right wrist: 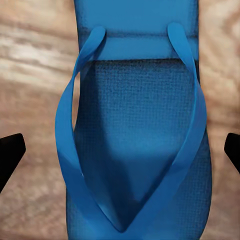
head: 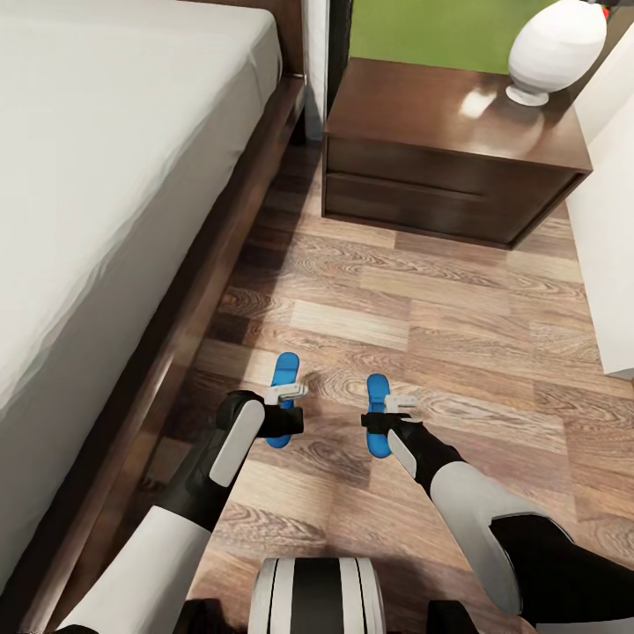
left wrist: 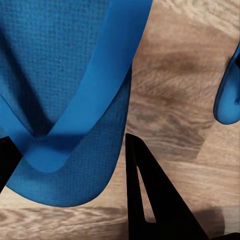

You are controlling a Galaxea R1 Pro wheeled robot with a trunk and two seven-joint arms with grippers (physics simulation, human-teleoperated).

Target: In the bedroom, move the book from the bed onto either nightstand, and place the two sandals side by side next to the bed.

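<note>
Your left claw [head: 283,407] sits low over the left sandal [head: 283,379], its dark fingers [left wrist: 155,200] spread apart to either side of the sole — in the left wrist view the sole and its strap lie between the two tips, and whether the pads touch it you cannot tell. Your right claw [head: 391,417] hangs the same way over the right sandal [head: 378,401]; its fingertips [right wrist: 10,152] stand wide apart, clear of both edges of the sole in the right wrist view.

Both sandals lie flat on the wood-plank floor [head: 440,308], strap side up, long axes roughly parallel and running away from you towards the nightstand [head: 440,150]. A strip of bare floor separates them. The bed [head: 106,176] lies outboard of your left claw, its dark frame running alongside the left sandal. Ahead of both claws stands the nightstand, both drawers shut, with the white lamp base [head: 555,48] on its top.
</note>
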